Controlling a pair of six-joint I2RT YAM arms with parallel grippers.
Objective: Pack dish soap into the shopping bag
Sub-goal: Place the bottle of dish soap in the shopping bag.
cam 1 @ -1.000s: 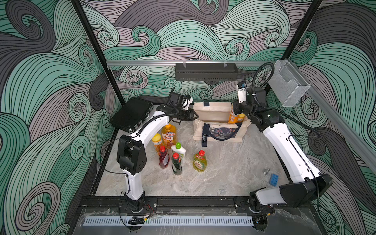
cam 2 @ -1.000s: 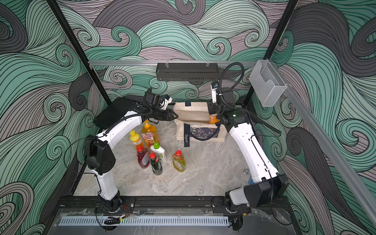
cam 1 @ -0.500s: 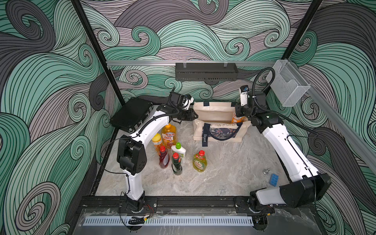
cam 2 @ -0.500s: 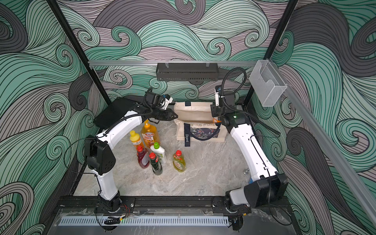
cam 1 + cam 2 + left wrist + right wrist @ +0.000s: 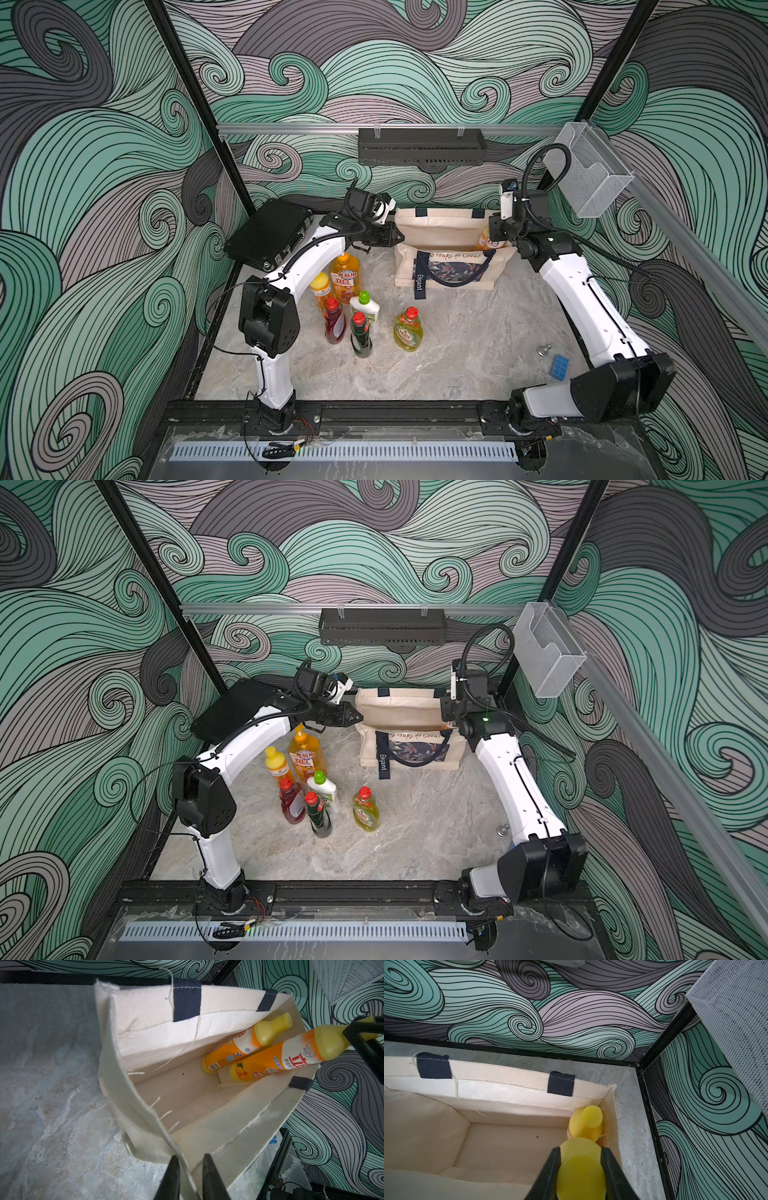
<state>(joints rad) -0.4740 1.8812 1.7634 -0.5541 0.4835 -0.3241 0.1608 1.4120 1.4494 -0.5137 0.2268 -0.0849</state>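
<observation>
Cloth shopping bag (image 5: 436, 226) stands open on marbled grey table (image 5: 457, 353), 12 o'clock. Inside, the right gripper (image 5: 580, 1150) squeezes a smooth orange bottle (image 5: 291, 1059) by its yellow cap (image 5: 330, 1043); the left gripper (image 5: 190, 1156) straddles the soft rim (image 5: 133, 1088), maybe pinching.

left arm is arching forward, left gripper (image 5: 189, 1156) angling inward, jaws narrowly straddling the shopping bag (image 5: 116, 1059) rim. right arm is reaching forward, right gripper (image 5: 580, 1151) tilted forward, clamping the orange bottle (image 5: 580, 1176) by its cap.

Inside the cream canvas tote bag (image 5: 145, 1012) we find bare floor toward the left hand (image 5: 190, 1157) (it straddles the rim); two orange yellow-capped plastic bottles (image 5: 239, 1051) block the far corner, one in the right hand (image 5: 580, 1153).
</observation>
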